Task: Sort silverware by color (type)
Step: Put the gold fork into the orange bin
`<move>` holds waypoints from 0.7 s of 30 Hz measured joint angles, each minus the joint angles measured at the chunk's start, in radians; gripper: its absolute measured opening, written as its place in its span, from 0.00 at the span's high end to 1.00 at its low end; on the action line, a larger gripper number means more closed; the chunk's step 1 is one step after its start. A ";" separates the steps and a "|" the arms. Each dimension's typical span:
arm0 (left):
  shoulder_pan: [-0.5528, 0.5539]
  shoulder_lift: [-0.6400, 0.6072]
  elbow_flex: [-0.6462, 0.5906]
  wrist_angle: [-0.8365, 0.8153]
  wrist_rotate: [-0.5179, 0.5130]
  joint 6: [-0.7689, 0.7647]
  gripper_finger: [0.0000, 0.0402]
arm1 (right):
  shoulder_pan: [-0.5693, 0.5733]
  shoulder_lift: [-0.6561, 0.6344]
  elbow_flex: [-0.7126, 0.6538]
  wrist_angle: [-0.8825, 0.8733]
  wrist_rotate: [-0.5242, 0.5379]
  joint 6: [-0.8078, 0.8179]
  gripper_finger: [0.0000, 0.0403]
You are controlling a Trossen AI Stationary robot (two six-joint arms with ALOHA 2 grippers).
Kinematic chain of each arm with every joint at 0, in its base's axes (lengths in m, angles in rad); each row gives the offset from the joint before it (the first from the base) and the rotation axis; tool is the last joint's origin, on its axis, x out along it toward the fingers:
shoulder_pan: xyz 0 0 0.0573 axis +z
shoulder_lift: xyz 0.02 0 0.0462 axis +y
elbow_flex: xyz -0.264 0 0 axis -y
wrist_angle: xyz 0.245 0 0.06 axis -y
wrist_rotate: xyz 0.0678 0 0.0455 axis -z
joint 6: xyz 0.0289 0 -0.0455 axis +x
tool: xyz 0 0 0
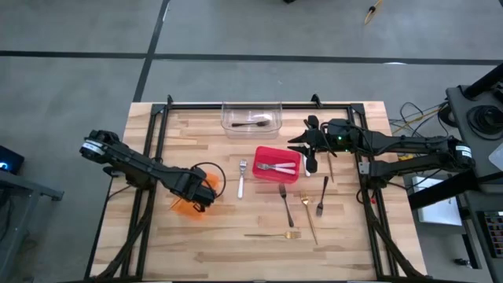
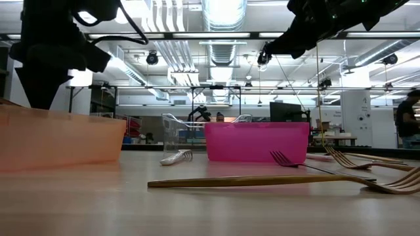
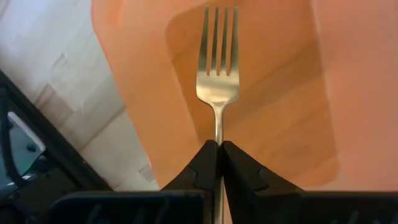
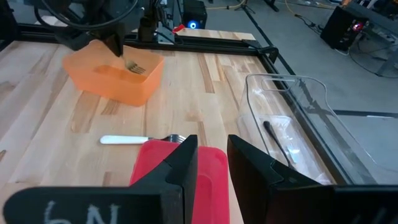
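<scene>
Writing: white marks on the right wrist housing, cut off by the frame edge, possibly "6N" — not readable with certainty. No other labels seen.

Bench [image 1: 204,244]: pale wood planks, butcher-block grain, black tube frame around it.

Left pincer [image 3: 217,152] over the orange bin [image 1: 189,206], translucent plastic, rounded corners. Fingers clamped together on the thin handle of a gold fork [image 3: 217,74], four tines pointing away into the bin.

Right pincer [image 4: 212,152] raised beside the red bin [image 1: 277,162], fingers apart, nothing between them. Red bin opaque, rectangular, holds shiny silver utensils [image 1: 273,167]. Clear bin [image 1: 251,116] at the far edge, one dark black utensil [image 1: 250,124] inside.

Loose on the bench: white-handled fork [image 1: 241,179] just left of the red bin; dark fork [image 1: 284,202] and dark fork [image 1: 322,196] below it; long gold piece [image 1: 309,214] between them, slanted; gold fork lying flat [image 1: 273,234] near the front.
</scene>
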 joint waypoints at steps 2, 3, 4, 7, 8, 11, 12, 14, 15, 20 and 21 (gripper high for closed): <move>0.001 0.000 -0.004 0.008 0.000 0.000 1.00 | 0.000 0.000 0.000 0.000 0.000 0.000 0.80; 0.002 0.000 -0.007 0.013 0.000 0.000 1.00 | 0.000 0.000 0.000 0.000 0.000 0.000 0.80; 0.003 0.000 -0.010 0.023 0.000 0.000 1.00 | 0.000 0.000 0.000 0.000 0.000 0.000 0.80; 0.009 0.000 -0.021 0.063 0.000 -0.002 1.00 | 0.000 0.000 0.000 0.000 0.000 0.000 0.80; 0.011 0.000 -0.028 0.070 0.000 -0.002 1.00 | 0.000 0.000 0.000 0.000 0.000 0.000 0.80; 0.018 0.000 -0.047 0.097 0.000 -0.006 1.00 | 0.000 0.000 -0.001 0.000 0.000 0.000 0.80; 0.020 0.000 -0.054 0.098 0.001 -0.006 1.00 | 0.000 0.000 -0.001 0.000 0.000 0.000 0.80; 0.023 0.000 -0.065 0.098 0.001 -0.006 1.00 | 0.000 0.000 -0.001 0.000 0.000 0.000 0.80; 0.024 0.000 -0.067 0.102 0.001 -0.006 1.00 | 0.000 0.000 -0.001 0.000 0.000 0.000 0.80; 0.025 0.000 -0.069 0.106 0.001 -0.006 1.00 | 0.000 0.000 -0.002 0.000 0.000 0.000 0.80; 0.025 0.000 -0.069 0.106 0.000 -0.006 1.00 | 0.000 0.000 -0.002 0.000 0.000 0.000 0.80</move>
